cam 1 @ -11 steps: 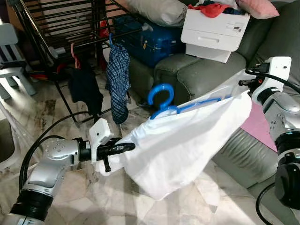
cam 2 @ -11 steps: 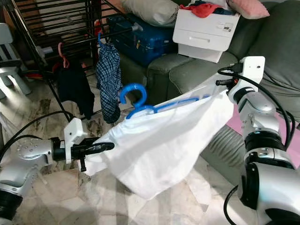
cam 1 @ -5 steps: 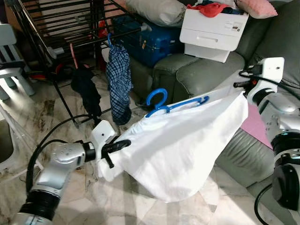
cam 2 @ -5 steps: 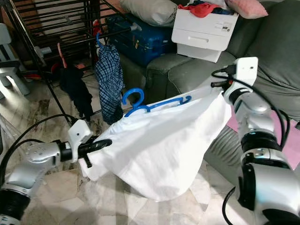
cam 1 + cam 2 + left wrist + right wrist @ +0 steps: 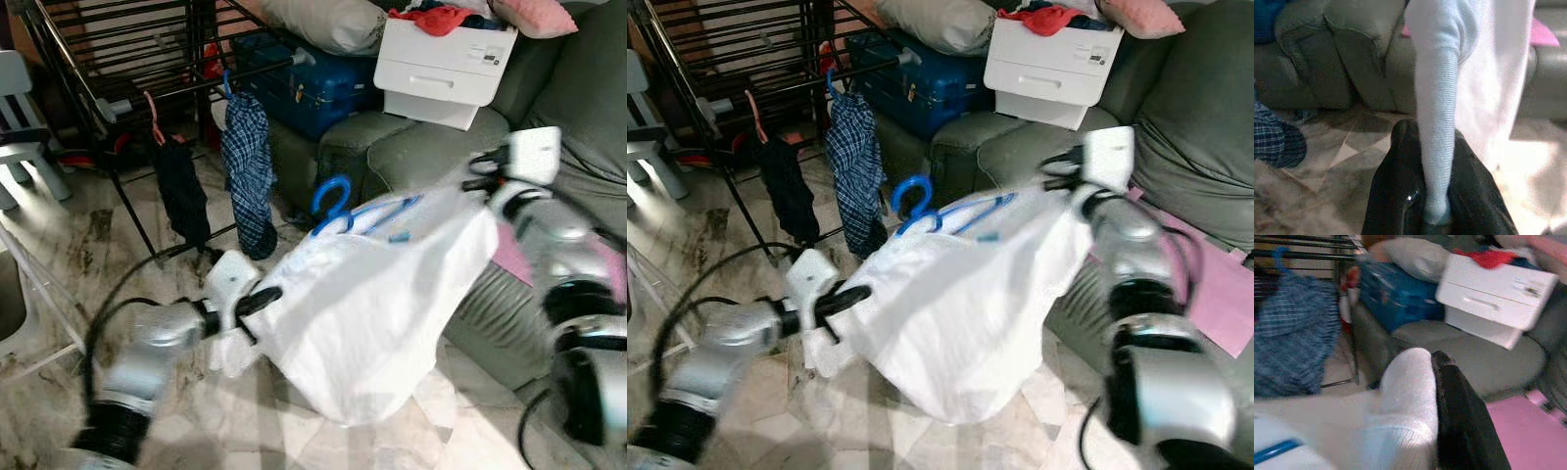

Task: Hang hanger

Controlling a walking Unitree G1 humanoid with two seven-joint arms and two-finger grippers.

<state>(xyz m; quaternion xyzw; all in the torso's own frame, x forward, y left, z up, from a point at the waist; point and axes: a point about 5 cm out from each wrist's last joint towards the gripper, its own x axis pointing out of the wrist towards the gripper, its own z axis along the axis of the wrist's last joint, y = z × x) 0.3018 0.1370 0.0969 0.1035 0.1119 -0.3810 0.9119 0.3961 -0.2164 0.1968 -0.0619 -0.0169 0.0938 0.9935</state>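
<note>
Left wrist view showed the left gripper (image 5: 1437,215) with its black fingers (image 5: 1396,196) clamped on a ribbed hem of the white cloth garment (image 5: 377,294). That garment hung spread between both grippers, sagging below them over the marble floor (image 5: 59,245). The right gripper (image 5: 1425,431) pinched the garment's other edge, cloth bunched against its finger. The blue plastic hanger (image 5: 338,208) sat inside the garment's top, between the two grippers, hook upward. Beyond the fingers stood a grey-green sofa (image 5: 411,147), a blue suitcase (image 5: 304,88) and a dark metal drying rack (image 5: 127,49) carrying a checked blue garment (image 5: 247,166).
</note>
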